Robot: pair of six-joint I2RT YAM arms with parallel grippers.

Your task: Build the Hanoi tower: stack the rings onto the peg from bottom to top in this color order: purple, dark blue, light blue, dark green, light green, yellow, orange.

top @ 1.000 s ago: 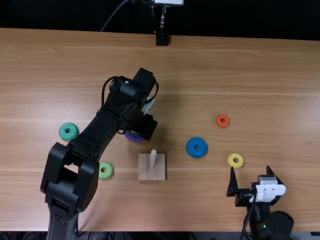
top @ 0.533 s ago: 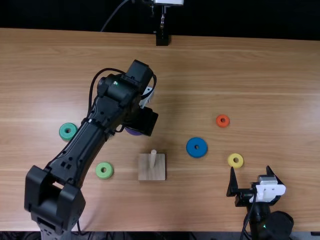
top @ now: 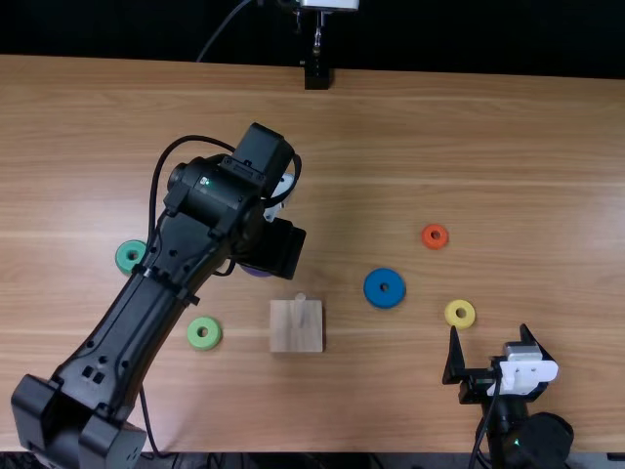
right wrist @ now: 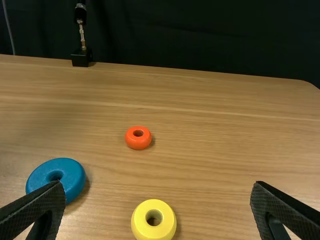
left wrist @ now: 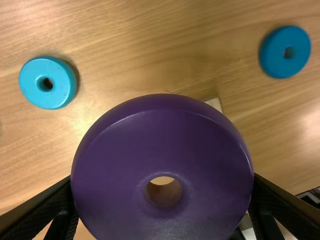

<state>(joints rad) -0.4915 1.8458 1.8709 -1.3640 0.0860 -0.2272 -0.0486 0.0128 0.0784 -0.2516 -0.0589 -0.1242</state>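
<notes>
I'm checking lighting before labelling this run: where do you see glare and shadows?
Left wrist view: pale glare on the table, and faint sheen along the rim of the purple ring; right wrist view: soft shadows beside the orange ring, yellow ring and blue ring; top view: a thin shadow along the right side of the peg's base.

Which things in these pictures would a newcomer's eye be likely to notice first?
Probably the large purple ring, held between the left gripper's fingers and looming in that arm's wrist view. In the top view, the big black left arm slants in across the table, its gripper end just beyond the pale wooden base. The bright orange ring and yellow ring also stand out, lying to the right of the base.
</notes>
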